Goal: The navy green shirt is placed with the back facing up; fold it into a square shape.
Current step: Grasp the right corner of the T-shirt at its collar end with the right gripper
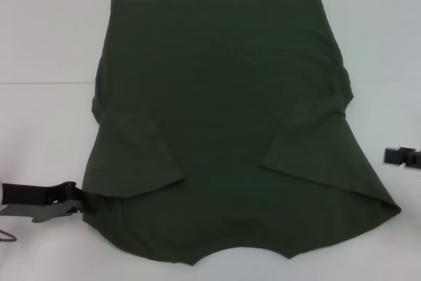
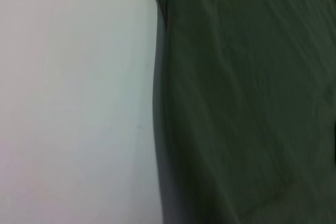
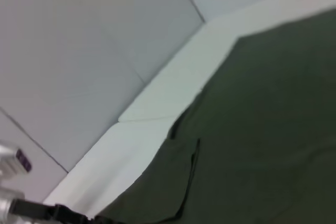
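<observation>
The navy green shirt [image 1: 223, 116] lies flat on the white table [image 1: 46, 37], plain side up. Its neckline curves at the near edge and its hem is at the far edge. Both sleeves are folded inward onto the body. My left gripper [image 1: 77, 200] sits low at the shirt's near left corner, touching the cloth edge. My right gripper [image 1: 402, 157] shows only partly at the right border, apart from the shirt's right side. In the left wrist view, the shirt [image 2: 247, 98] fills one half beside bare table. The right wrist view shows the shirt [image 3: 262, 129] and the left gripper [image 3: 58, 213] far off.
A table seam [image 1: 46, 83] runs up to the left side of the shirt. White tabletop [image 1: 388, 44] surrounds the shirt on the left, right and far sides. A wall [image 3: 79, 51] rises behind the table in the right wrist view.
</observation>
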`<state>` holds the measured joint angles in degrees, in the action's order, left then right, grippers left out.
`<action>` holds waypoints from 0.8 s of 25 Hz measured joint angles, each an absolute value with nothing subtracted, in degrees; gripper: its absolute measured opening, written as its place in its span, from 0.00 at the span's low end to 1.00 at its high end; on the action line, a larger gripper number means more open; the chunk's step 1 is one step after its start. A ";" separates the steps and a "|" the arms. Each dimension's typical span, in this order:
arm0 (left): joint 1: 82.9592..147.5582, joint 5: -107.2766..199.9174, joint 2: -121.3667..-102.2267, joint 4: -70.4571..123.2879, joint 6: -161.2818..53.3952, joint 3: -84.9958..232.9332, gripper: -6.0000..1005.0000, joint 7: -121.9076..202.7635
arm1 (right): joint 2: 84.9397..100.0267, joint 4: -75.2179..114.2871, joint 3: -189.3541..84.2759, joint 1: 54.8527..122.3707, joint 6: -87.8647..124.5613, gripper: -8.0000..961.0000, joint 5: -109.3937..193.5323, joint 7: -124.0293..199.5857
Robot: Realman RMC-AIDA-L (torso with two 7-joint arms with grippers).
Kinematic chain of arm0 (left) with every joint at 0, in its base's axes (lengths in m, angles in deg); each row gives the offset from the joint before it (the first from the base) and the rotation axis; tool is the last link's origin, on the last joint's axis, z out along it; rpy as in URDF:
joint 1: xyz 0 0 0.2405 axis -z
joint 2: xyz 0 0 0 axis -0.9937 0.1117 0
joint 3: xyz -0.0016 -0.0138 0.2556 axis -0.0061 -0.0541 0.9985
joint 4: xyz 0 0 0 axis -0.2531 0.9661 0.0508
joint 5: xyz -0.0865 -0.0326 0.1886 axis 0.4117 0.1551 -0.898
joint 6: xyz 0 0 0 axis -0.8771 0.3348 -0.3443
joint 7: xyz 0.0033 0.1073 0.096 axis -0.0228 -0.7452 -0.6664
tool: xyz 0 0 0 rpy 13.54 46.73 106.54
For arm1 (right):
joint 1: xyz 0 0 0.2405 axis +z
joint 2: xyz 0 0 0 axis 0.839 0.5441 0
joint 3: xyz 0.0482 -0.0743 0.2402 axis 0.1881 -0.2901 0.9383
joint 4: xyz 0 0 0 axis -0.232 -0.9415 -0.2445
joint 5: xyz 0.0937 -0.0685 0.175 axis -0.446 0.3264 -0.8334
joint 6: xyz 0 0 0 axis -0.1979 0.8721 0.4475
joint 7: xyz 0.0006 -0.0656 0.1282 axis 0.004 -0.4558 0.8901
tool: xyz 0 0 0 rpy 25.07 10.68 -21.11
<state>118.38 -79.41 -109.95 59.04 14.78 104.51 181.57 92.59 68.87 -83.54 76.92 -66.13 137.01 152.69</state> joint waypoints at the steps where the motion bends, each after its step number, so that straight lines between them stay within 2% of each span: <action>1: 118.30 -79.41 -109.97 59.40 14.79 104.48 0.05 181.51 | 92.04 70.30 -82.63 77.85 -66.75 0.95 139.07 157.52; 8: 118.75 -79.46 -109.97 60.00 15.35 104.77 0.05 181.01 | 90.67 72.00 -76.22 87.03 -67.28 0.95 162.54 176.58; 14: 119.05 -79.85 -110.22 60.00 15.41 105.06 0.05 180.97 | 90.69 72.34 -76.16 91.98 -64.52 0.95 177.39 183.35; 20: 118.90 -79.86 -110.12 60.00 15.47 105.06 0.05 180.71 | 91.16 69.18 -76.93 93.48 -62.13 0.95 180.90 184.14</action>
<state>118.90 -79.86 -110.12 60.00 15.47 105.06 180.71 91.16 69.18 -76.93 93.48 -62.13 180.90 184.14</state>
